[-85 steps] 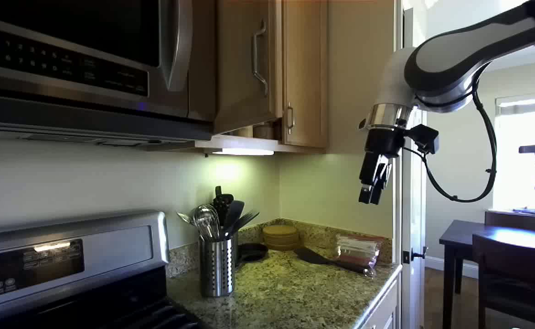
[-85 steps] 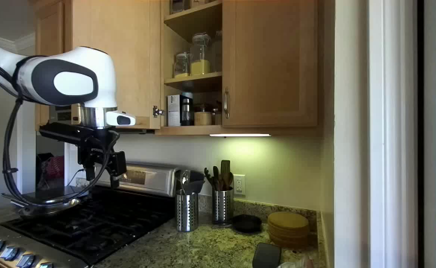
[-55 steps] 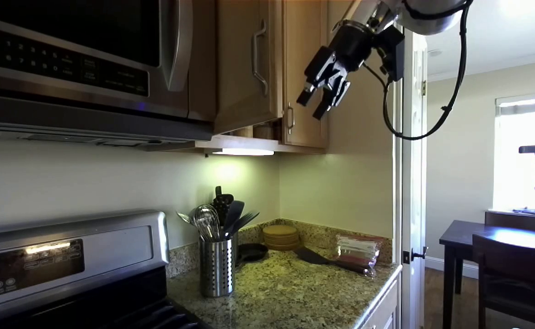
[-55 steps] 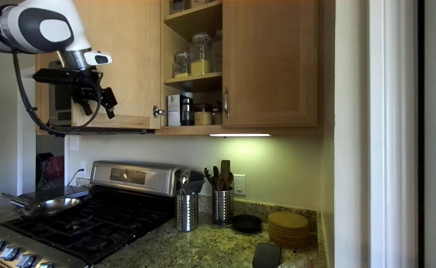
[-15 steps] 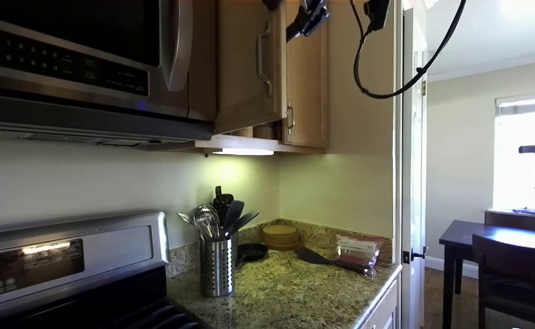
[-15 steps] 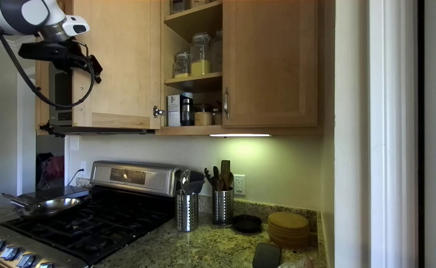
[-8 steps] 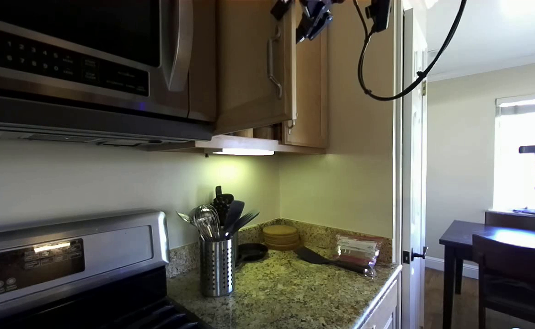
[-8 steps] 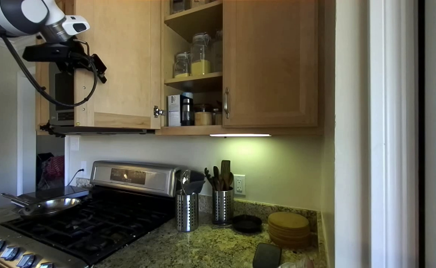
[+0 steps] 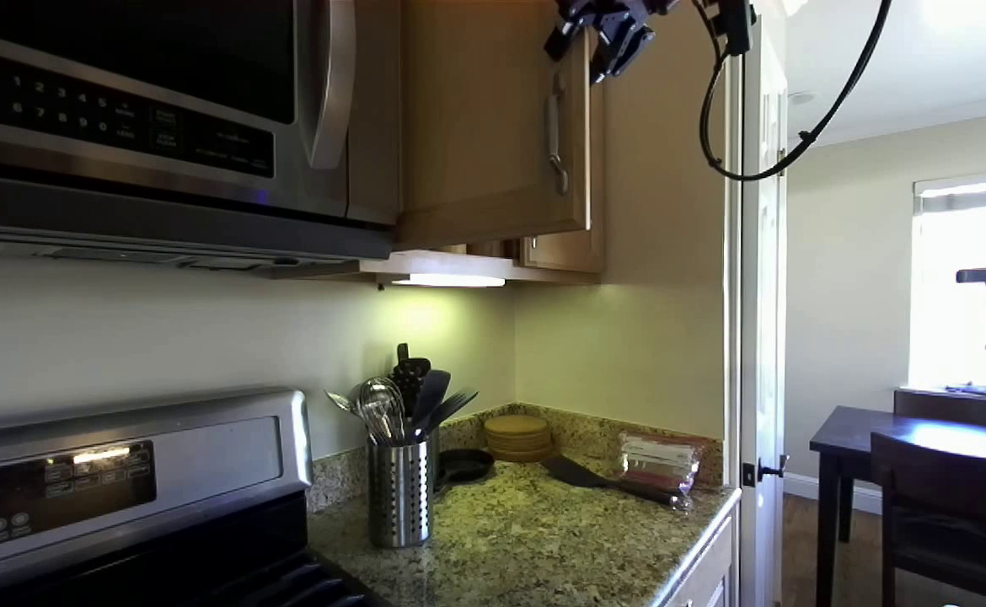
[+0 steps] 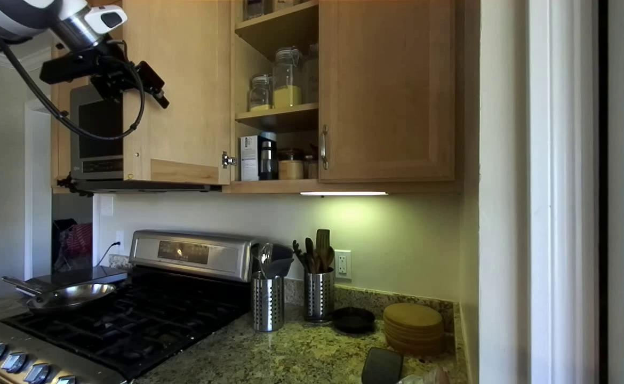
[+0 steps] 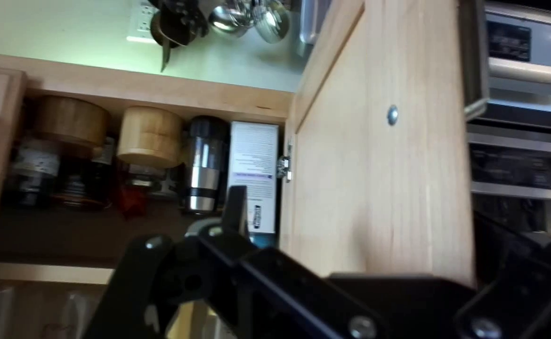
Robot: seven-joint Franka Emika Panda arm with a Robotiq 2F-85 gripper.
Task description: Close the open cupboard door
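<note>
In an exterior view, straddling the free edge of the open cupboard door (image 9: 489, 126) with the gripper (image 9: 580, 57), spread wide, just above the handle (image 9: 553, 126). In an exterior view, finding the door jutting out left of jars (image 10: 287, 80) on a shelf (image 10: 277, 113). In the wrist view, framing its edge between well-parted fingers (image 11: 236, 206), leaving contact unclear.

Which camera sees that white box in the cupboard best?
The wrist view: the white box looks biggest and its printing shows clearest. In an exterior view looking into the cupboard, it's much smaller. In an exterior view where the cupboard door shows its front, the white box is hidden.
</note>
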